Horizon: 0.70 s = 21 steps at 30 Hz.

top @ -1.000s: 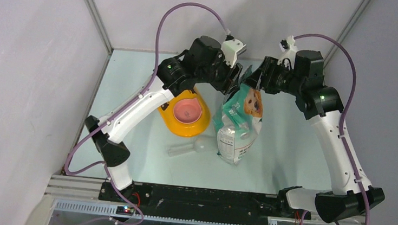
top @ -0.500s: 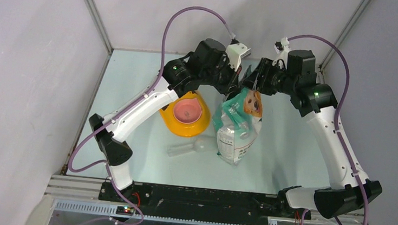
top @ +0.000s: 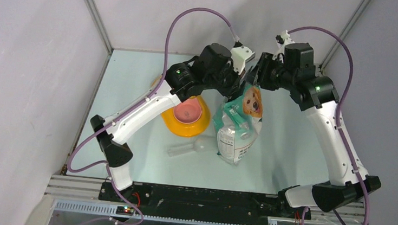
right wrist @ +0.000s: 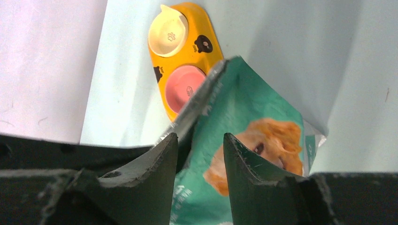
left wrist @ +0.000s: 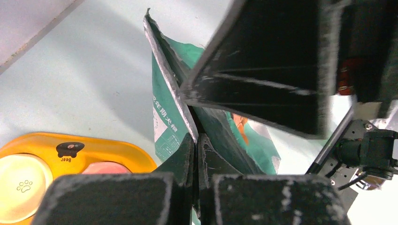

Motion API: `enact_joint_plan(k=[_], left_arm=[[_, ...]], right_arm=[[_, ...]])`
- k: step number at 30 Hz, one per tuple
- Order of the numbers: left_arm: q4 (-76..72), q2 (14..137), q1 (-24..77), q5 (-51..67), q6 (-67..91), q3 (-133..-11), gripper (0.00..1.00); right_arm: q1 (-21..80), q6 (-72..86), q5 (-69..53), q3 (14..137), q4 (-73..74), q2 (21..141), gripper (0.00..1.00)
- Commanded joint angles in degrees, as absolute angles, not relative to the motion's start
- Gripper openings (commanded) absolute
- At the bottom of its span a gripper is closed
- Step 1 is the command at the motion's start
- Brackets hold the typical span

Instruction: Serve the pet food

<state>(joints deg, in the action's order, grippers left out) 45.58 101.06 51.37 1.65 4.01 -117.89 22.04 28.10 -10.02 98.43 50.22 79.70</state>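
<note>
Pale table [top: 128, 84], green-and-white pouch [top: 237, 124] standing mid-way (golden dog on front), just right of yellow feeder [top: 170, 123]. Left gripper [left wrist: 195, 150] clenched on pouch's top edge. Right gripper [right wrist: 201, 145] jaws apart, pouch top between them, not pinched. Clear scoop [top: 189, 147] lies near pouch base. Pet food hidden from all views.

We see a green-and-white pouch [top: 237, 124] printed with a golden dog, standing just under the left gripper [top: 238, 87]. To that gripper's left sits a yellow feeder [top: 187, 131] with one pink and one cream bowl. Below it, just beside the pouch, a clear scoop [top: 189, 146] lies on the pale table [top: 128, 84].
</note>
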Motion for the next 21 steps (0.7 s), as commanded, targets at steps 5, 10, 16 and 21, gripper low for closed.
enact_joint_plan(k=[5,10,16,21], left_arm=[[43.7,99.4,53.6,-6.1,2.6,-120.9,0.0],[43.6,98.9,53.7,-7.5,2.4,-120.2,0.0],[43.2,98.7,53.6,-8.1,2.4,-120.0,0.0],[42.8,99.4,53.6,-7.5,5.7,-123.0,0.0]], right_arm=[[22.9,31.7,-3.7,100.4,51.9,83.9,0.41],[22.9,31.8,-3.0,99.3,52.3,83.7,0.38],[23.3,29.5,-4.8,98.9,51.3,82.2,0.37],[24.2,30.5,-1.2,98.2,50.4,83.7,0.01]])
